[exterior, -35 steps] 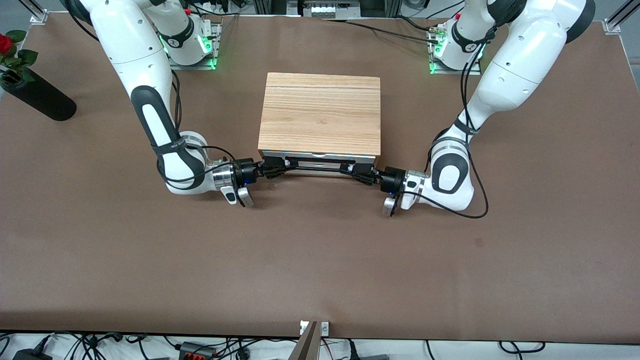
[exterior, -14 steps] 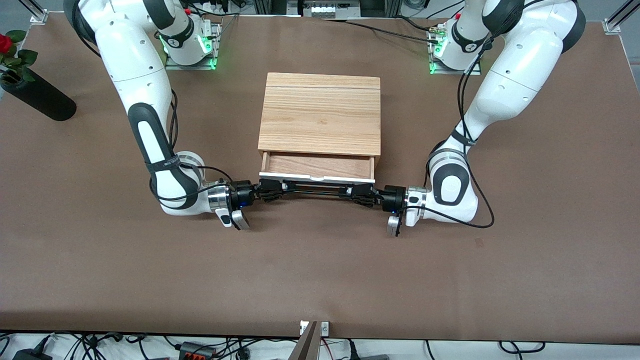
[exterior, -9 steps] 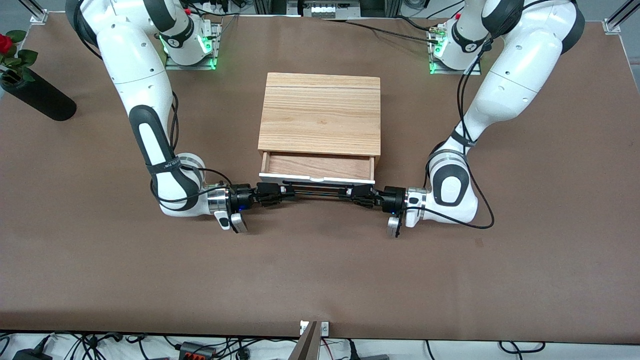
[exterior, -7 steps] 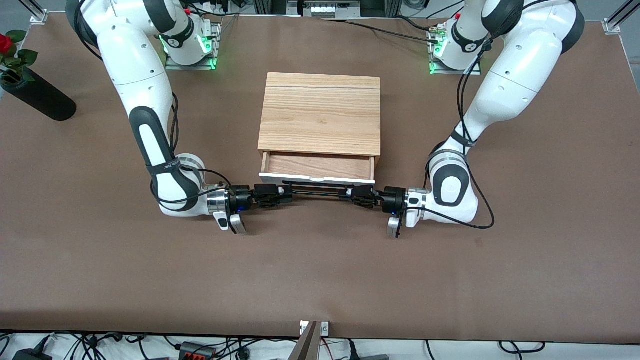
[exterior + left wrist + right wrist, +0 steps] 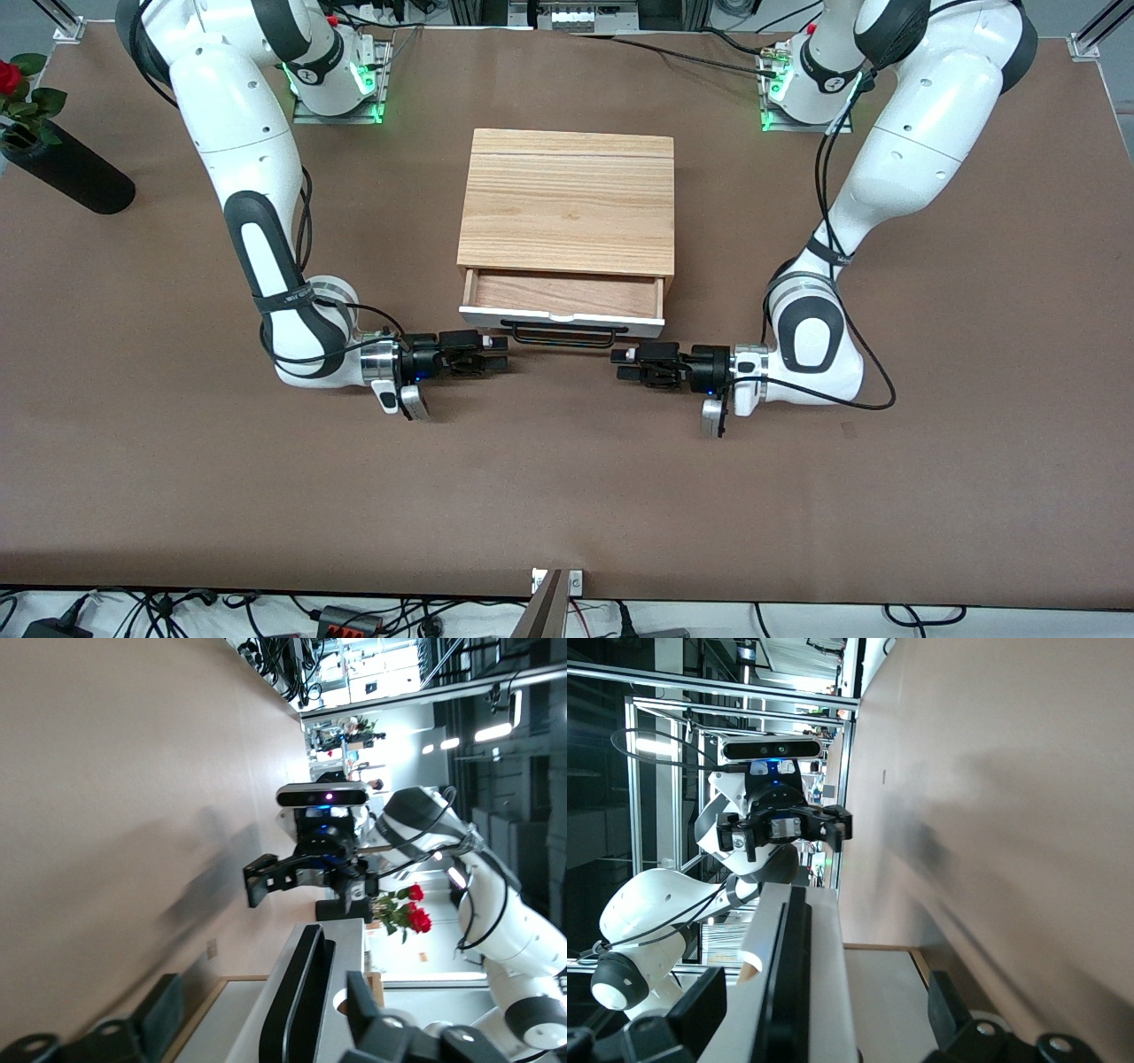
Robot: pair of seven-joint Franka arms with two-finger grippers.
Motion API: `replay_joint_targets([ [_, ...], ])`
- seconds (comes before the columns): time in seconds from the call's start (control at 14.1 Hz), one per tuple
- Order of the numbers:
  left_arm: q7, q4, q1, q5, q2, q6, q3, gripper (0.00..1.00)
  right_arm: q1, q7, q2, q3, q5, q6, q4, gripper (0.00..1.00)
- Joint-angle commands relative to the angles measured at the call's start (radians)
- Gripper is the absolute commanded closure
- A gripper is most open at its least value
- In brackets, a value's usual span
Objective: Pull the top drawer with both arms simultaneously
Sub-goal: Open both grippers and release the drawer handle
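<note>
The top drawer (image 5: 563, 295) stands partly pulled out of the light-wood box (image 5: 567, 199), showing its wood inside, white front panel and black bar handle (image 5: 563, 333). My right gripper (image 5: 499, 352) is open and empty, well above the table just nearer the front camera than the handle's end, apart from it. My left gripper (image 5: 622, 364) is open and empty at the handle's other end, also apart from it. In the left wrist view the handle (image 5: 297, 1001) shows ahead between the open fingers (image 5: 162, 1014). In the right wrist view the handle (image 5: 787, 992) shows likewise between the fingers (image 5: 702, 1001).
A black vase with red roses (image 5: 64, 168) lies at the right arm's end of the table. The brown table (image 5: 567, 496) stretches wide toward the front camera. Each wrist view shows the other arm's gripper farther off.
The drawer slid out of the box while both grippers held the handle. Since then both grippers have opened, let go of the handle and drawn back toward the front camera.
</note>
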State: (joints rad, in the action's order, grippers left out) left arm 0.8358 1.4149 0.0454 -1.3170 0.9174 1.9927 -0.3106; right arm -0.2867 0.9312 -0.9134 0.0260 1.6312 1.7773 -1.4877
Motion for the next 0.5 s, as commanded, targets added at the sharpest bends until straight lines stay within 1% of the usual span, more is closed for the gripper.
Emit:
replay_joint_targets([
  [0.0, -0.010, -0.069, -0.007, 0.103, 0.017, 0.000, 0.001, 0.00, 0.004, -0.004, 0.037, -0.004, 0.004, 0.027, -0.009, 0.00],
  [0.14, -0.017, -0.093, -0.007, 0.171, 0.011, -0.006, 0.039, 0.00, -0.005, -0.092, 0.063, 0.021, -0.049, 0.037, -0.008, 0.00],
  [0.28, -0.018, -0.108, -0.012, 0.215, -0.006, -0.011, 0.063, 0.00, -0.009, -0.150, 0.094, 0.041, -0.146, 0.045, -0.008, 0.00],
  [0.43, -0.018, -0.108, -0.016, 0.277, -0.038, -0.021, 0.100, 0.00, -0.008, -0.237, 0.128, 0.069, -0.299, 0.048, -0.003, 0.00],
])
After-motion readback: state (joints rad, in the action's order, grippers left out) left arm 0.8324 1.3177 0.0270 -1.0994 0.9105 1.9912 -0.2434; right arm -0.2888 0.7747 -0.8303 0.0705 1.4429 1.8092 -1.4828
